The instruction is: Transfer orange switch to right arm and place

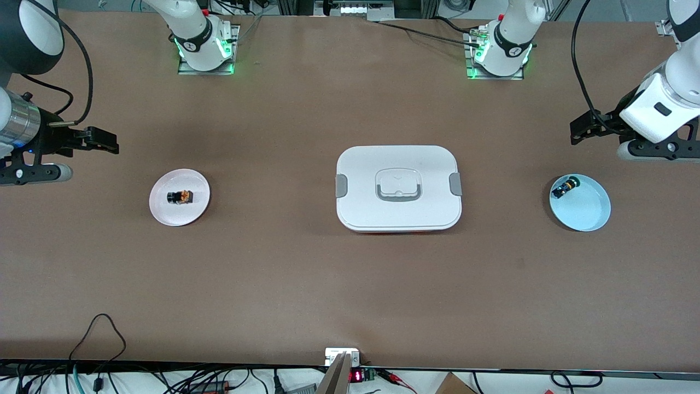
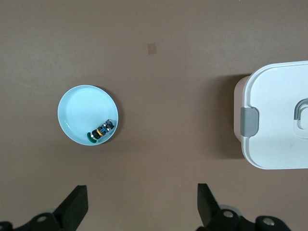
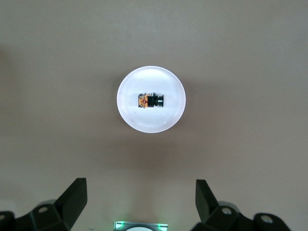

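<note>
I see the tiny black switch with orange end (image 1: 180, 196) lying on the round white plate (image 1: 164, 213), w/ my right gripper (image 3: 139, 202) apart above it. Left gripper (image 2: 143, 204) waits apart too, ready for grabbing.

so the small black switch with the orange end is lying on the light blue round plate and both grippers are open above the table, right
Not quite. The small black switch with the orange end lies on the white round plate toward the right arm's end, as the right wrist view shows. The light blue round plate holds a green-capped switch. The left gripper and right gripper are open above the table.
</note>
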Robot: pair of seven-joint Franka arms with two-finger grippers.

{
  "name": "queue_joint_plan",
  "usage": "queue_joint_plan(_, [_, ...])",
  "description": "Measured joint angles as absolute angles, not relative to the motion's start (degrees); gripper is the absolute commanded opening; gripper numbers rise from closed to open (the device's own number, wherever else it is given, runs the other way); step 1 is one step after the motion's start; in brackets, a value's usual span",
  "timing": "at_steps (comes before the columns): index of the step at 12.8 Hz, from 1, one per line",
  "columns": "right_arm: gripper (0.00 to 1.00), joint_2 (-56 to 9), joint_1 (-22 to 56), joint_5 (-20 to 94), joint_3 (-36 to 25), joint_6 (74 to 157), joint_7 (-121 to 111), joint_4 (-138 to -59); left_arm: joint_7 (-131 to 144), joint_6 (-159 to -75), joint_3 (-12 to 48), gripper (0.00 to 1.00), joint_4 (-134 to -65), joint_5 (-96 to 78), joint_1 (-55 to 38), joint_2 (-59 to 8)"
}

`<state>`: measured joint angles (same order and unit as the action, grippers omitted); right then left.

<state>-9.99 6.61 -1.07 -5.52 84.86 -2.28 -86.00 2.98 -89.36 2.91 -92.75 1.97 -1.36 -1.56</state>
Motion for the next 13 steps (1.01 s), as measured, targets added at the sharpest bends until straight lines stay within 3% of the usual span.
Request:
queue_joint_plan(7, [1.0,-3.06,6.6,-1.07,-5.51,92.56,-0.79,-96.06,2.98,-89.36,2.91,1.0,-92.74,1.97,-1.36,-1.56])
queue_joint_plan(13, [1.0,0.59,6.6,-1.07,-5.49,90.8,-0.71,-95.75,2.98,-89.35,2.91,1.0,-92.73,1.97,-1.36,-1.56])
